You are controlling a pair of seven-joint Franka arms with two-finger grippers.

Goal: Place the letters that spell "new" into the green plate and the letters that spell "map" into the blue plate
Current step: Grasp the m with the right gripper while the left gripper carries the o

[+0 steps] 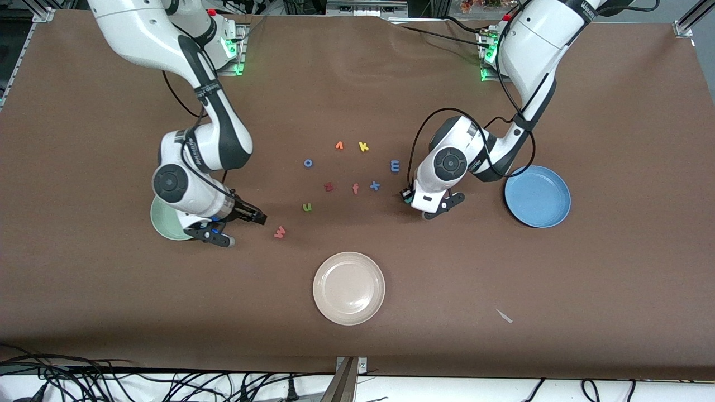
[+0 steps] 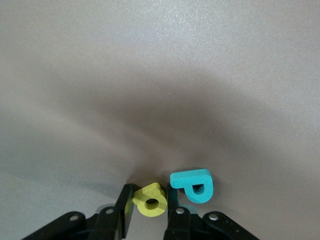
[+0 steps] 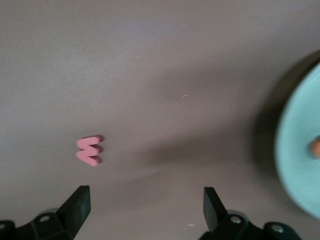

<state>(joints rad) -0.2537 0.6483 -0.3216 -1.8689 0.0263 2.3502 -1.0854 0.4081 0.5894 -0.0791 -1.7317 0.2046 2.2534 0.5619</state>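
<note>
A robotics lab. Two white arms (image 1: 201,139) (image 1: 519,84) are bolted to metal base plates with green status lights at the table's (image 1: 111,312) top edge. The table is covered in plain brown sheeting, with aluminium framing at its corners. Loose black cables (image 1: 111,382) run along the floor past its bottom edge. Small foam letters (image 1: 357,167) and plastic plates (image 1: 349,288) are laid out like test props.
</note>
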